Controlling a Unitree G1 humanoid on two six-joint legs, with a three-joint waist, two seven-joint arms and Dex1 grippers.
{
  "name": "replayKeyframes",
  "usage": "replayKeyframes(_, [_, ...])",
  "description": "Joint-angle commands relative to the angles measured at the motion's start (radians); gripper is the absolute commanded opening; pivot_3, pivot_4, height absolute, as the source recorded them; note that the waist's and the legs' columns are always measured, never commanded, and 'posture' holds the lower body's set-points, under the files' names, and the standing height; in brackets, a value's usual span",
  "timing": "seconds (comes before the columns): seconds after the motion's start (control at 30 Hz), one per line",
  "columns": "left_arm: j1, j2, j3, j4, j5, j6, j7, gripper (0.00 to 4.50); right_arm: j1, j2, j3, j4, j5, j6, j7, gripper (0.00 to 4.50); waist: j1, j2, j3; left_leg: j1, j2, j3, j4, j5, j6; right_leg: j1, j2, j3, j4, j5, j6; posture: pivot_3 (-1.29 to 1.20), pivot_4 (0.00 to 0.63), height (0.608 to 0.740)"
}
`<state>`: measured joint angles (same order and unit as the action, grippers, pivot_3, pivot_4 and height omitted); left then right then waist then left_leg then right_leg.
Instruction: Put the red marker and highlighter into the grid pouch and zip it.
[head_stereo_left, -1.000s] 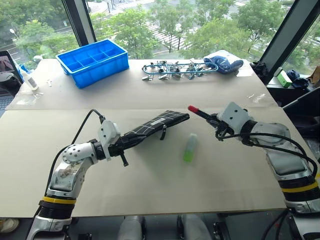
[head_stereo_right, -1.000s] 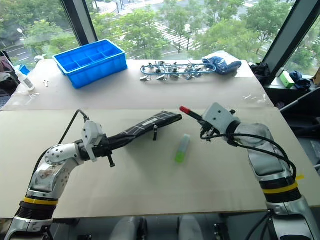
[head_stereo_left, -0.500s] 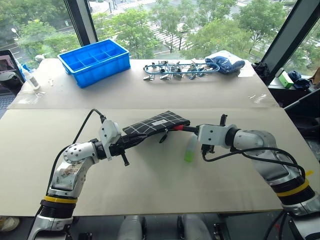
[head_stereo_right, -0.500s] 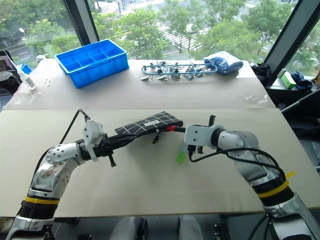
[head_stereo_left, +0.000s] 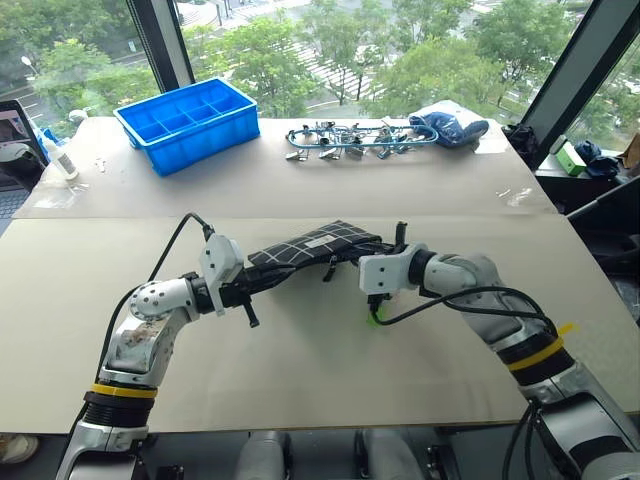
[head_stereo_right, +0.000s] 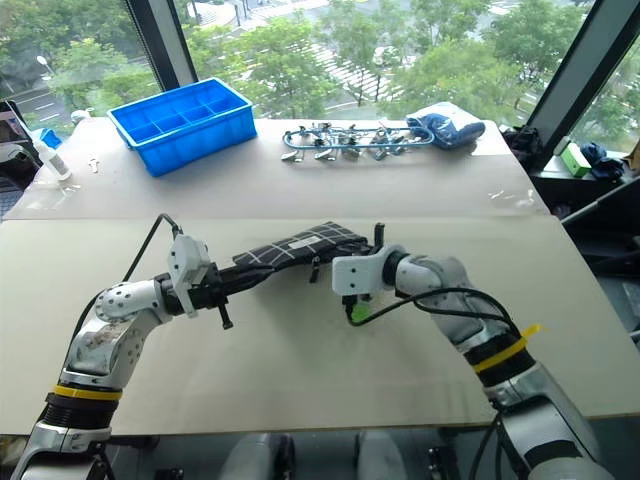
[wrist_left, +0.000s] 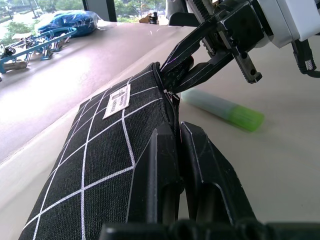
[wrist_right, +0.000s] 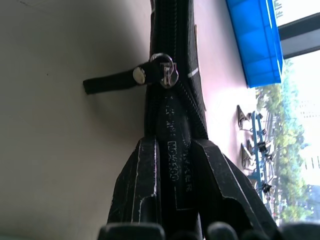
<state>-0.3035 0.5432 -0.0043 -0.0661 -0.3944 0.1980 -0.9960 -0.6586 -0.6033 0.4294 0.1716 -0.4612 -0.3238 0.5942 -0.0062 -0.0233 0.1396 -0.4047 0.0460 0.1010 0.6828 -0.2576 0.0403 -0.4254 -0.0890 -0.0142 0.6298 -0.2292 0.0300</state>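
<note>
Two sets of jaws are at work over the tabletop (head_stereo_left: 300, 390). My left jaws (head_stereo_left: 243, 292) are clamped together on the near-left end of the grid pouch (head_stereo_left: 310, 250), which they hold off the surface on its edge, stretching away to the right. In the left wrist view the pouch's white label (wrist_left: 117, 101) faces up toward the camera and my two fingers (wrist_left: 160, 175) pinch the fabric along the zip edge.

My right jaws (wrist_left: 177, 70) are closed on the red marker (wrist_right: 176, 165); the black barrel with white lettering runs up between my fingers (wrist_right: 140, 190) and its front end is pushed into the open right end of the pouch. Its red cap is hidden inside. The zip pull strap (wrist_right: 112, 81) hangs down from the metal slider (wrist_right: 166, 70), partway along the pouch.

Close beneath my right wrist, the highlighter (wrist_left: 222, 106) lies flat on the tabletop, bright green end toward the near side, apart from the pouch.

Farther off, a blue bin (head_stereo_left: 186, 122) with dividers sits at the far left, a row of metal clips (head_stereo_left: 350, 138) at the far middle, and a blue cloth (head_stereo_left: 448, 125) just to the right of them.
</note>
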Motion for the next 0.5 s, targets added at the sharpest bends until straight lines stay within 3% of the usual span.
replayKeyframes(0.03, [-0.011,-0.005,0.006,-0.030,-0.012,-0.014,-0.003,0.00,-0.055,0.021,0.004,0.091,-0.029,-0.192,-0.097,0.53,-0.003,0.000,0.000,0.000,0.000,0.000,0.000,0.000,0.000,0.000,0.000,0.000,0.000,0.000,0.000,0.00,0.150,0.740])
replayKeyframes(0.2, [-0.003,-0.005,0.012,-0.038,-0.015,-0.013,0.003,0.00,-0.081,0.046,0.000,0.191,-0.038,-0.296,-0.135,0.53,-0.007,0.000,0.000,0.000,0.001,0.000,0.000,0.001,-0.001,0.000,0.000,0.000,0.000,0.000,0.000,0.00,0.150,0.740])
replayKeyframes(0.5, [-0.004,-0.010,0.020,-0.041,-0.021,-0.013,0.005,0.00,-0.110,0.138,-0.017,0.261,0.077,-0.316,-0.060,0.53,-0.008,0.000,0.000,0.000,0.001,0.001,0.000,0.001,-0.001,0.000,0.000,0.001,0.000,0.000,0.000,0.00,0.150,0.740])
